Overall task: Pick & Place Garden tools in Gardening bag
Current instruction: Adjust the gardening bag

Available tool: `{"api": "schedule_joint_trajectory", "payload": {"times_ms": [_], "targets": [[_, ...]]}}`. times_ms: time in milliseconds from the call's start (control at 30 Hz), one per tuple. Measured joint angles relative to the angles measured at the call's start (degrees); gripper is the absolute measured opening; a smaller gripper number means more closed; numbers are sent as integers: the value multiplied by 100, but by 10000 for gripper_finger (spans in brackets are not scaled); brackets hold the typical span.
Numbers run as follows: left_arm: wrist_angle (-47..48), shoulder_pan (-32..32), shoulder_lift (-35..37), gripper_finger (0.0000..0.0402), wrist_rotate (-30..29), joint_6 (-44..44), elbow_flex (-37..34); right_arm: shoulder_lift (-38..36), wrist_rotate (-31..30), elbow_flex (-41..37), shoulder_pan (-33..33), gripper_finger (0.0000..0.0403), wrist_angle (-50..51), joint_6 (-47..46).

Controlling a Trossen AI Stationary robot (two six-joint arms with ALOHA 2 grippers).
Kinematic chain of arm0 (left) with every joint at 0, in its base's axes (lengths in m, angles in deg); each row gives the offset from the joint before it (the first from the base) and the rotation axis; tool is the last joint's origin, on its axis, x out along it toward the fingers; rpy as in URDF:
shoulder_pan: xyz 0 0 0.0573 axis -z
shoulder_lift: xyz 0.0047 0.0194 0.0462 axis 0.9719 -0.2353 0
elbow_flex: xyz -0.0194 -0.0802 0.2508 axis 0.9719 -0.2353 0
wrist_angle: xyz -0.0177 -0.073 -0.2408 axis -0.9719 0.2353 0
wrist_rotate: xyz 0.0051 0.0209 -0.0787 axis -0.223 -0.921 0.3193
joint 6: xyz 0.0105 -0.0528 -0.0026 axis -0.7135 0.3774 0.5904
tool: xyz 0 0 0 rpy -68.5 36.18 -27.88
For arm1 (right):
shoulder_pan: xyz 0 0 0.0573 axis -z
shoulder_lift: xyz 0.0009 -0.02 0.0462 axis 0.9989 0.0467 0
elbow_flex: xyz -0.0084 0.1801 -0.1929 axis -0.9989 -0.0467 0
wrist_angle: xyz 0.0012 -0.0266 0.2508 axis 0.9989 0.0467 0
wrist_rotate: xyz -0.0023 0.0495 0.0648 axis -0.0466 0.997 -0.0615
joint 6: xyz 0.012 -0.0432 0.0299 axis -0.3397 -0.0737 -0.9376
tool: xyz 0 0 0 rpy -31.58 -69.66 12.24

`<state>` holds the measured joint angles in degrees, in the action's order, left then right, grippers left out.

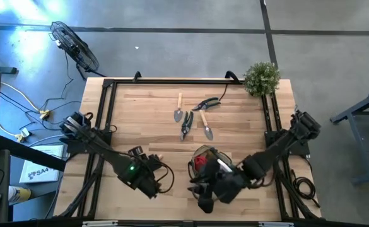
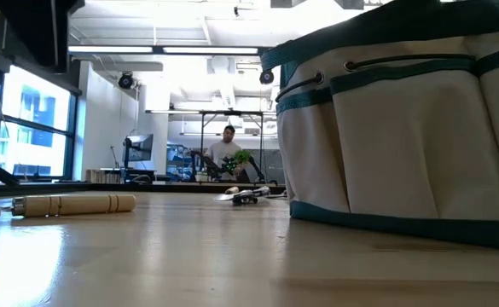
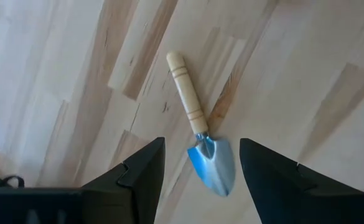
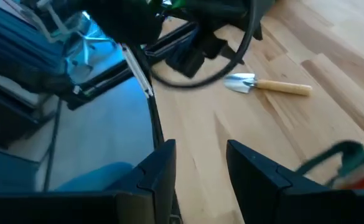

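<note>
My left gripper (image 3: 200, 168) hangs over the near left part of the table (image 1: 146, 120), fingers apart with nothing between them, straddling a small trowel (image 3: 200, 134) that lies flat on the wood below. Its pale wooden handle points away from me and its metal blade sits in the gap between my fingers. I judge this is the next tool to pick: I am lined up above it but not yet touching it.

My right gripper (image 4: 200, 165) is at the near edge, just beside the bag (image 1: 209, 161), fingers apart and empty as far as its own camera shows. From above, my right arm covers much of the bag, but something red (image 1: 200, 162) shows inside it, so at least one piece looks already packed. I cannot tell what else is in there.

Plenty is left. Farther back, in the middle of the table, four tools lie close together: a second trowel (image 1: 178, 113), a third trowel (image 1: 206, 128), one pair of pruners (image 1: 206, 103) and another pair of pruners (image 1: 185, 125). The plant (image 1: 262, 77) at the far right corner stays where it is. By my count one tool is in hand's reach, four wait, and the job is in its early part.
</note>
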<state>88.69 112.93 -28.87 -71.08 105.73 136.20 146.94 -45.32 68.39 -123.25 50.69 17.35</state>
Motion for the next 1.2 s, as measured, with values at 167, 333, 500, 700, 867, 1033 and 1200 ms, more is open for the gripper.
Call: {"api": "schedule_joint_trajectory", "payload": {"times_ms": [167, 333, 500, 700, 867, 1033, 1200], "targets": [[-19, 11, 0, 198, -46, -105, 0, 0, 130, 0, -63, 133, -76, 391], [-29, 53, 0, 198, -168, -64, 0, 0, 151, 0, -249, 133, -211, 639], [-67, 221, 0, 198, -180, 53, 0, -43, 115, 0, -426, 133, -187, 809], [-472, 447, 0, 198, -260, 107, 0, -432, -250, -2, -527, 133, 734, 704], [-858, 490, 0, 198, -273, 76, 0, -1071, -1263, 2, -567, 133, 2407, -140], [-879, 531, -2, 198, -318, 52, 0, -1575, -1591, 4, -641, 133, 4613, -1906], [-885, 552, -4, 198, -663, 79, 0, -1549, -901, -104, -893, 108, 5910, -3388]]}}
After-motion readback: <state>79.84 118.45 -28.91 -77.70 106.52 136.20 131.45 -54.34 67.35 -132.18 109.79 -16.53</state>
